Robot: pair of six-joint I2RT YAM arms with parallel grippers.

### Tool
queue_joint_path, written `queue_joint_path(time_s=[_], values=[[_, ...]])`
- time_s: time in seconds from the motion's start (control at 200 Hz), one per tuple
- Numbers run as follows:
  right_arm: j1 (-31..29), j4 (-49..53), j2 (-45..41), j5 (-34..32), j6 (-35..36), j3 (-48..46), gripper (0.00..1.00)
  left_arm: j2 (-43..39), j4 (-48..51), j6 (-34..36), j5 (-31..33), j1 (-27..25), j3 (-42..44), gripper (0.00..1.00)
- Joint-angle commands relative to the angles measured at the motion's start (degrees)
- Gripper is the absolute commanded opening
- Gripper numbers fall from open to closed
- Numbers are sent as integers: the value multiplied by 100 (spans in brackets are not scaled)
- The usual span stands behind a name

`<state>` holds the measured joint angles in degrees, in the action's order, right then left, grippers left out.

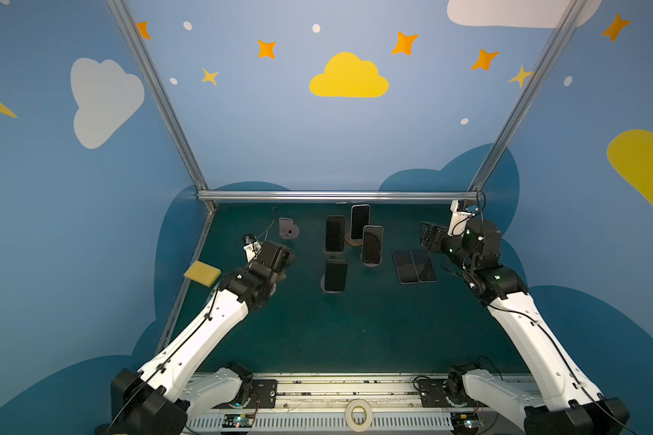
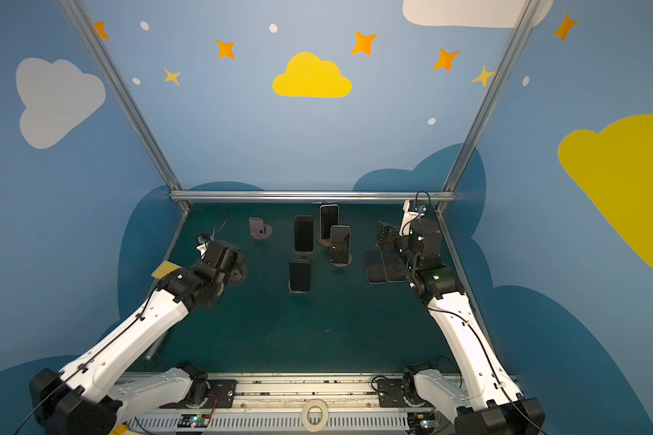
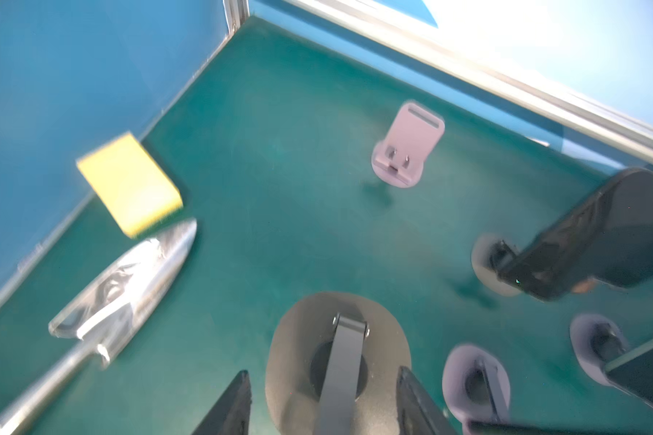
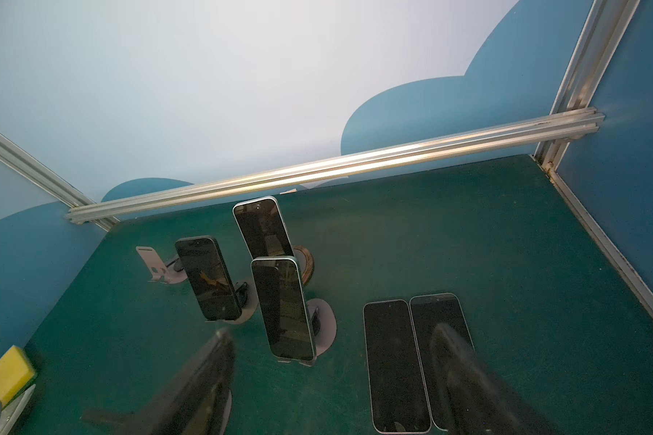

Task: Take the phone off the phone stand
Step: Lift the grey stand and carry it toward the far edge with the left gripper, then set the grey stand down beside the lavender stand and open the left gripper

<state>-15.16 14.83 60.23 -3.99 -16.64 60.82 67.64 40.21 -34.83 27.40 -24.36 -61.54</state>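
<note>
Stand between left hand fingers.

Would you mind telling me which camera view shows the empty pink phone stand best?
The left wrist view: the pink stand is closest, showing its slot and ledge, though slightly blurred. The right wrist view shows it small, partly behind a phone. In both top views it is tiny and distant.
</note>
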Motion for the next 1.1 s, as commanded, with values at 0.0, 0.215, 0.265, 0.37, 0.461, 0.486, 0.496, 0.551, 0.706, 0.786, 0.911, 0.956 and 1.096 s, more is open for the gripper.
queue_joint_path(time_s=[0.0,0.215,0.265,0.37,0.461,0.486,0.496,0.551,0.706,0.786,0.911,0.956,1.096], values=[[-56,-27,-126,-18,30,-43,82,538,-318,1031,-391,537,-430,54],[-80,-49,-143,-40,38,-70,82,1841,-1772,1786,-1013,1604,-741,55],[-84,-63,-134,-25,31,-70,82,2203,-1904,1722,-1219,1827,-944,53],[-79,-73,-109,-32,43,-70,82,3050,-1899,1912,-1243,1995,-1620,53],[-85,-90,-99,-80,63,-87,82,3713,-1684,2012,-1367,2138,-2328,53],[-89,-101,-94,-84,61,-88,82,3906,-1637,2036,-1404,2173,-2504,53],[-85,-103,-91,-84,64,-88,82,3970,-1621,2036,-1422,2177,-2581,53],[-89,-115,-64,-89,76,-88,82,4362,-1506,2054,-1501,2230,-2982,53],[-83,-133,48,-155,132,-79,82,5446,-748,1996,-1257,2255,-4269,49],[-75,-123,85,-162,141,-70,82,5739,-716,1986,-1262,2272,-4560,49],[-74,-166,138,-128,143,-70,82,6143,-487,1911,-1386,2285,-5063,50],[-75,-165,152,-122,136,-65,82,6301,-366,1884,-1394,2277,-5258,50],[-75,-196,235,-85,161,-57,82,6559,-171,1875,-1492,2234,-5535,50]])
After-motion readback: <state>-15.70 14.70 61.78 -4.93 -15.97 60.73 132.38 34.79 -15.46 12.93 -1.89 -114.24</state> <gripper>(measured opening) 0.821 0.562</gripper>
